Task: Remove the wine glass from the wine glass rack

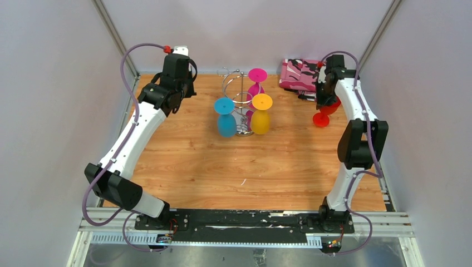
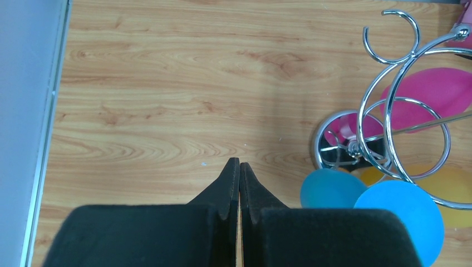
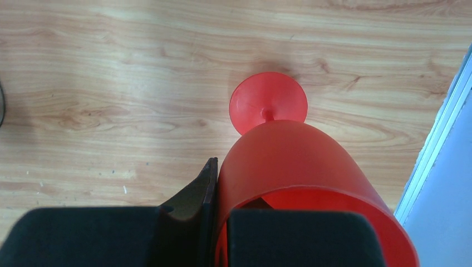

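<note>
The chrome wine glass rack [image 1: 237,92] stands at the middle back of the table, with a blue glass [image 1: 226,121], a yellow glass [image 1: 260,118] and a magenta glass [image 1: 256,82] hanging upside down on it. My right gripper [image 1: 327,103] is shut on the rim wall of a red wine glass [image 1: 323,115], away from the rack at the right. In the right wrist view the gripper [image 3: 225,189] has one finger inside the red glass [image 3: 295,161] and one outside, with the foot close to the table. My left gripper [image 2: 239,167] is shut and empty, left of the rack [image 2: 389,111].
A pink camouflage cloth [image 1: 298,75] lies at the back right, just behind the right gripper. The side wall [image 3: 445,183] is close on the right of the red glass. The rack's mirrored base [image 2: 334,142] and the blue glass [image 2: 398,208] are right of the left fingers.
</note>
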Controlling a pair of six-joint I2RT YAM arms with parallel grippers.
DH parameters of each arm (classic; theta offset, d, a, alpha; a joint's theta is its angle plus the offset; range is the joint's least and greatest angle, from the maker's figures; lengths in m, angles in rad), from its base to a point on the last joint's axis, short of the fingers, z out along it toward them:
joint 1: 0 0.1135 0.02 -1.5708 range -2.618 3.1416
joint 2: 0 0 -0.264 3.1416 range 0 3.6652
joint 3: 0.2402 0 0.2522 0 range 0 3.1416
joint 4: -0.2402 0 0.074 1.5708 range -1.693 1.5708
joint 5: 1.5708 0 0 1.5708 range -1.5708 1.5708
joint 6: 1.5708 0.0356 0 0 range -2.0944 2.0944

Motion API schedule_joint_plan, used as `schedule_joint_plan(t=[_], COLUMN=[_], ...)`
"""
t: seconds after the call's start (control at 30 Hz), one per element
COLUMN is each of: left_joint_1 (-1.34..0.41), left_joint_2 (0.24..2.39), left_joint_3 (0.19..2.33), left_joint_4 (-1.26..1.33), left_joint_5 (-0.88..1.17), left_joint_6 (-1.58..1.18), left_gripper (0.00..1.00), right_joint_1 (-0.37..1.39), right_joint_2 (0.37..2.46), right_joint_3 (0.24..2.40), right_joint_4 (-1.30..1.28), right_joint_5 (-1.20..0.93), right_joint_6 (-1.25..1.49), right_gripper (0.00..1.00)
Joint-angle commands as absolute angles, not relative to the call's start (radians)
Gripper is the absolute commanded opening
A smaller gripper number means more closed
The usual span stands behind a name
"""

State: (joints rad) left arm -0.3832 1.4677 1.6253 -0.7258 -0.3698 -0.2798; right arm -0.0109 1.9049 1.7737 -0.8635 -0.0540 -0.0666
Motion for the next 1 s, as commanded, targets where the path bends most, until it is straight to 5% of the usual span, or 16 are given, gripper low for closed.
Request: schedule_joint_plan(t=[0.0,0.97], left_joint_1=[-0.388,-0.388], left_joint_2=[1.465,1.515], left_joint_3=[1.623,1.636], left_joint_4=[-0.701,-0.693], left_joint_5=[-0.364,-0.357], left_joint_6=[-0.268,-0.295], left_gripper=[0.00,0.00], right_joint_1=[-0.074,-0.124], right_joint_2=[1.976,2.165], right_joint_3=[1.856,2.019], right_joint_4=[-0.918,-0.913], right_joint_5=[-0.076,-0.124], right_joint_6=[-0.113,-0.165], right_gripper=[0.00,0.00])
